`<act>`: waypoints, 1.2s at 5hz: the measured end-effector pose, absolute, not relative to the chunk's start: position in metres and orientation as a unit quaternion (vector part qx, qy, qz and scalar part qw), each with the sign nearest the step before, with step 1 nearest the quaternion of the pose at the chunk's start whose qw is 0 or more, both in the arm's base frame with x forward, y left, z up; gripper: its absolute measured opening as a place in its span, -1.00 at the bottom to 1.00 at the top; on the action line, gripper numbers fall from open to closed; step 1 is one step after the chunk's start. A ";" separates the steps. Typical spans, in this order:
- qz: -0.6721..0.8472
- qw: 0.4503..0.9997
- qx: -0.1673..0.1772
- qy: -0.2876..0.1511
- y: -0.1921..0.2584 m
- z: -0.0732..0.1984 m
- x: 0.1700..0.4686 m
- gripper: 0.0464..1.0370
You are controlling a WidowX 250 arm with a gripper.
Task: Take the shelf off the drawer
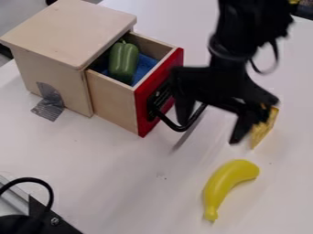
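My gripper (209,130) hangs at the right of the wooden drawer box, its two fingers spread wide apart with nothing seen between them. The left finger is close beside the black handle (178,126) on the drawer's red front (143,119); whether they touch I cannot tell. The drawer (112,101) is pulled out of its light wooden cabinet (52,75). Inside it, a green pepper (124,62) lies on blue cloth (145,67). A flat wooden board (73,29) forms the cabinet's top. The gripper and arm cover part of the red front.
A yellow banana (227,183) lies on the white table (122,183) in front of the gripper. A yellow wedge (264,131) is partly behind the right finger. Grey tape (50,101) runs from the cabinet's side to the table. Black equipment with a cable (45,187) occupies the lower left corner.
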State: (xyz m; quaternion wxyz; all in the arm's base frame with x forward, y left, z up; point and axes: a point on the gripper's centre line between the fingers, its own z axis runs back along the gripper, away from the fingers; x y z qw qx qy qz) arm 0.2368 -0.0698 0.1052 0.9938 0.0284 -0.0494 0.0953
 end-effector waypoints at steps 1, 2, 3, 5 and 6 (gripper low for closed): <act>0.130 0.989 0.028 -0.064 -0.038 0.125 0.257 0.92; 0.160 0.984 0.029 -0.076 -0.005 0.137 0.269 0.92; 0.165 0.982 0.039 -0.079 0.020 0.137 0.280 0.92; 0.139 0.986 0.056 -0.073 0.058 0.114 0.295 0.92; 0.143 0.986 0.060 -0.064 0.071 0.101 0.302 0.92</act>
